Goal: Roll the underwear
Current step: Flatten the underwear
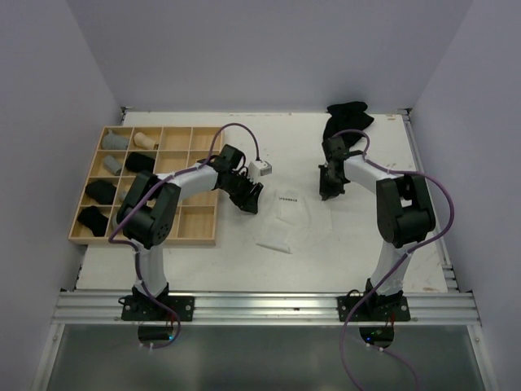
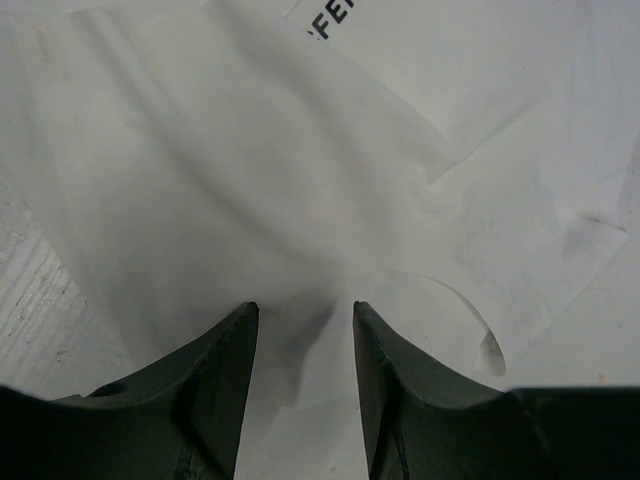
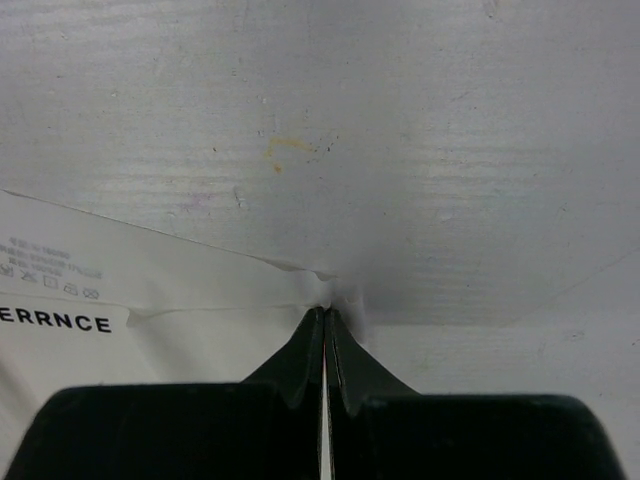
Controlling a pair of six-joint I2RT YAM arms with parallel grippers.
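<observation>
A white underwear (image 1: 286, 218) lies spread flat on the white table between the two arms. My left gripper (image 1: 251, 198) hovers low over its left edge, open. In the left wrist view the white cloth (image 2: 250, 160) fills the frame and runs under the gap between the fingers of that gripper (image 2: 305, 308). My right gripper (image 1: 328, 189) is at the cloth's right edge. The right wrist view shows this gripper (image 3: 325, 308) shut, with the puckered edge of the white underwear (image 3: 180, 290) pinched at its tips.
A wooden grid tray (image 1: 198, 221) at the left holds several rolls, among them grey (image 1: 116, 140), beige (image 1: 145, 138) and black (image 1: 100, 191). A heap of black underwear (image 1: 348, 116) lies at the back right, just behind the right arm.
</observation>
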